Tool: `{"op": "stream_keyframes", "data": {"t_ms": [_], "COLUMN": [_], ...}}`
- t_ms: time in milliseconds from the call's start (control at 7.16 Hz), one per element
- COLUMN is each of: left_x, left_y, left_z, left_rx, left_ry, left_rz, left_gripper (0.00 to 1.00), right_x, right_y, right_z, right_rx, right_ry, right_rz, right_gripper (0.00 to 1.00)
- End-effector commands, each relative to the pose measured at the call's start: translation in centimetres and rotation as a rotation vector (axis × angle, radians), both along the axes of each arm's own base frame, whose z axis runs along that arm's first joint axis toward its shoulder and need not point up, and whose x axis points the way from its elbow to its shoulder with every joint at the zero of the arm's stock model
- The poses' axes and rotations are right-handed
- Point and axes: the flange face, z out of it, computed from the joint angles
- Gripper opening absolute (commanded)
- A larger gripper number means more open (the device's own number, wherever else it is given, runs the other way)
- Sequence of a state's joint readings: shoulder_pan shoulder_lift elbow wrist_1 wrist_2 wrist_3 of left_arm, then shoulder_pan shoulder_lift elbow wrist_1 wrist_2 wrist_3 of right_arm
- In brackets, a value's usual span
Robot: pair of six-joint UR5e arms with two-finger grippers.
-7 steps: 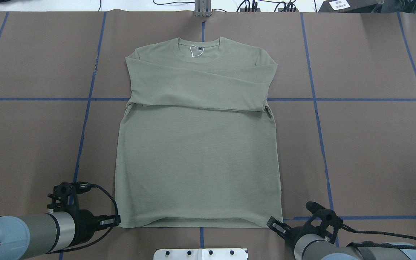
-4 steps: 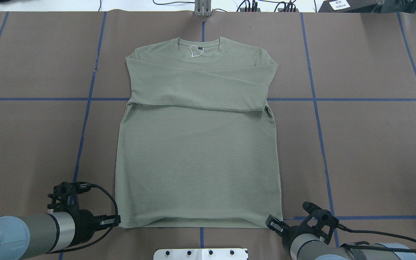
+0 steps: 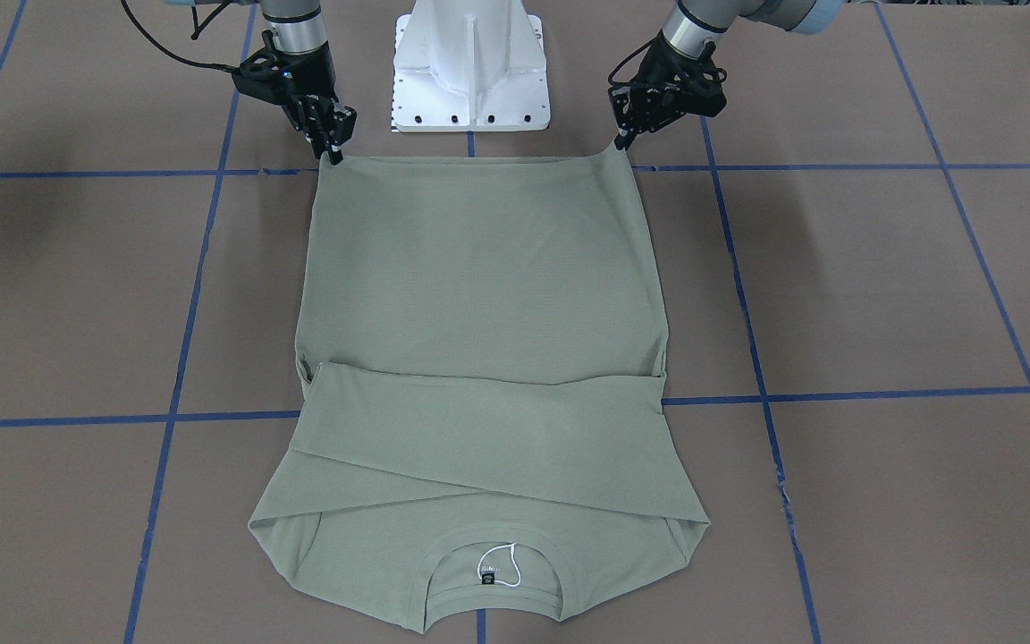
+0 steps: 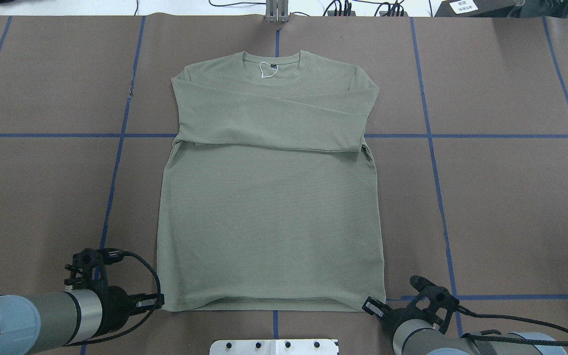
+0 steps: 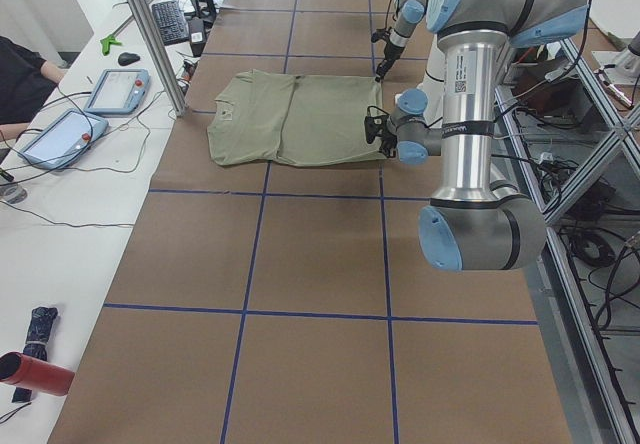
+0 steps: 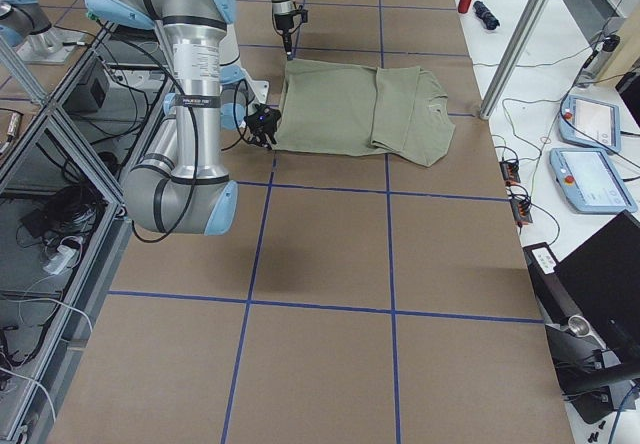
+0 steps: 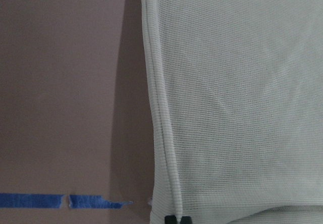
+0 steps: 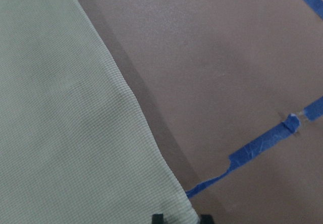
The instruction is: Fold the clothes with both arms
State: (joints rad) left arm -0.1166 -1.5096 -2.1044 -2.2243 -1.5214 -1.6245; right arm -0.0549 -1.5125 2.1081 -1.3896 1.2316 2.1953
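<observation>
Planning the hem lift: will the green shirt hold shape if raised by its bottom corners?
Likely floppy: the shirt is thin knit lying flat, so the hem would probably sag between the corners. The sleeves, folded loosely across the chest, may slide when lifted. Probably light: its corner seems to peak at the left hand.

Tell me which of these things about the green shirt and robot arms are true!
The sleeves lie folded across the shirt. True.
The left end effector is at a bottom corner of the shirt. True.
The neckline points toward the robot. False: the neckline lies on the far side, away from the robot.
The right end effector hovers over the neckline. False: the right end effector is at the other bottom corner.
</observation>
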Motion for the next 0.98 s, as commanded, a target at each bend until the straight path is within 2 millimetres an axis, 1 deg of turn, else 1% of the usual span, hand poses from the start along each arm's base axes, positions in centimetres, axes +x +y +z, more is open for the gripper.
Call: {"op": "stream_keyframes", "data": {"t_ms": [0,140,279,419,559,698,838], "left_x": [0.0,-0.3,-2.0,-4.6,-8.7,-13.3,-16.7], "left_y": [0.0,0.0,0.3,1.0,1.9,2.2,2.2], "left_z": [-0.2,-0.6,-2.2,-5.4,-10.4,-14.3,-16.6], "left_rx": [0.0,0.001,-0.005,-0.042,-0.073,-0.103,-0.134], "left_ry": [0.005,0.012,0.042,0.043,0.042,0.039,0.045], "left_rz": [-0.002,0.0,0.018,0.087,0.144,0.177,0.21], "left_gripper": [0.0,0.0,0.0,0.0,0.0,0.0,0.0], "right_x": [0.4,2.1,5.5,8.6,11.7,14.6,16.1], "right_y": [-0.3,-0.6,-0.2,0.2,1.1,1.3,-0.2], "right_z": [-0.6,-2.6,-5.6,-9.0,-12.1,-15.1,-17.7], "right_rx": [0.0,-0.001,-0.042,-0.078,-0.102,-0.142,-0.155], "right_ry": [0.002,0.015,0.053,0.06,0.062,0.037,0.026], "right_rz": [0.001,-0.004,-0.042,-0.08,-0.124,-0.161,-0.188], "right_gripper": [0.0,0.0,0.0,0.0,0.0,0.0,0.0]}}
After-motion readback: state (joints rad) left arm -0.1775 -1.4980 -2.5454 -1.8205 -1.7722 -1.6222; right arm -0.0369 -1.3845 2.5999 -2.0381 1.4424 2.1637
